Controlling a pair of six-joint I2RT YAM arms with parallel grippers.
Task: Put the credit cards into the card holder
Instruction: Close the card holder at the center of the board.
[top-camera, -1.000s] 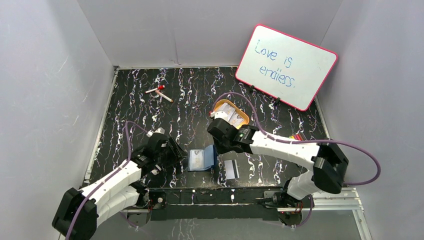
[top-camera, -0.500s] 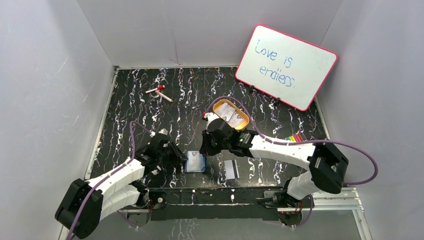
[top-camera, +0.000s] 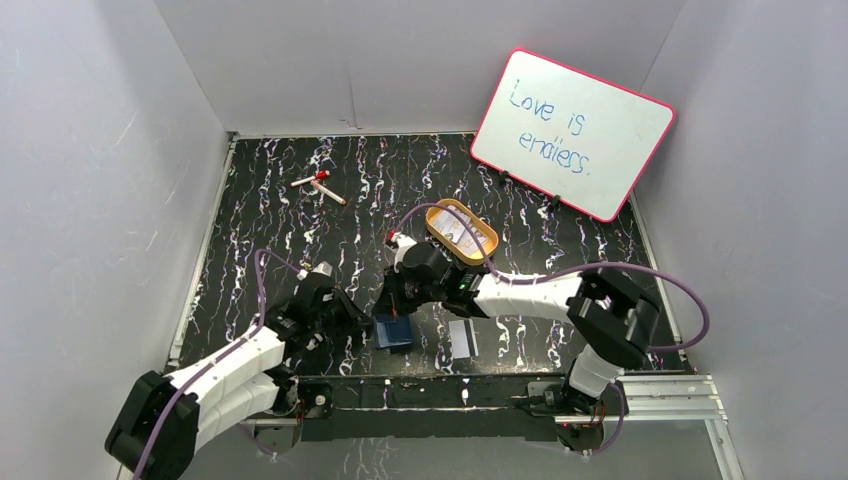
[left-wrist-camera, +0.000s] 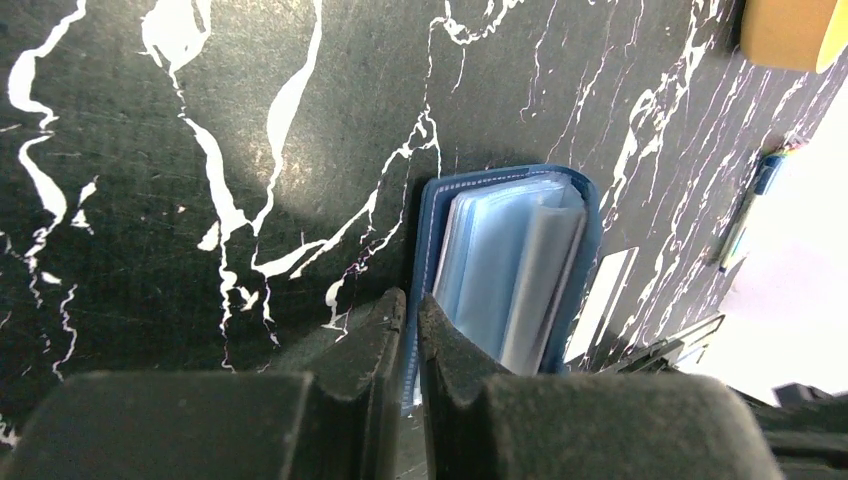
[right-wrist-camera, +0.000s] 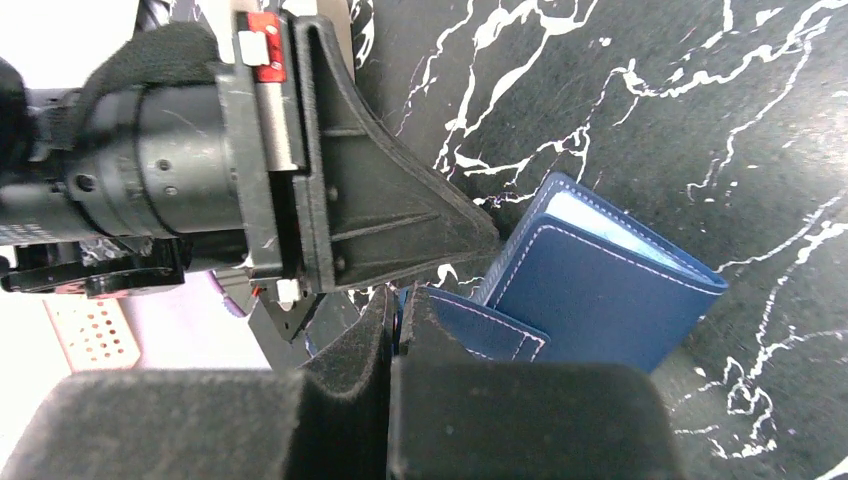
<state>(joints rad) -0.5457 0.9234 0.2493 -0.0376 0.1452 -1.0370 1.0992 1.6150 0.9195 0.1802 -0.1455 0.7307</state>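
Card holder (top-camera: 393, 331) at counter (top-camera: 300, 240) front: left claw (left-wrist-camera: 410, 300) pinches a cover edge, right claw (right-wrist-camera: 397, 298) pinches the snap tab (right-wrist-camera: 480, 335). Likely step: closing it; next, let go of the closed cover.

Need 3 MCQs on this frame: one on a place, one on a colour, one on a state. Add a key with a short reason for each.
1. Relative to the card holder, the loose card lies:
A. left of it
B. right of it, flat on the table
C. on top of it

2. The whiteboard has a frame that is:
A. pink
B. green
C. black

3. The right gripper is:
A. wide open
B. shut on nothing
C. shut on the card holder's tab

Key:
1 B, the top view shows the striped card on the table just right of the holder.
2 A, a pink edge runs all round it.
3 C, the right wrist view shows the blue tab pinched between the fingers.
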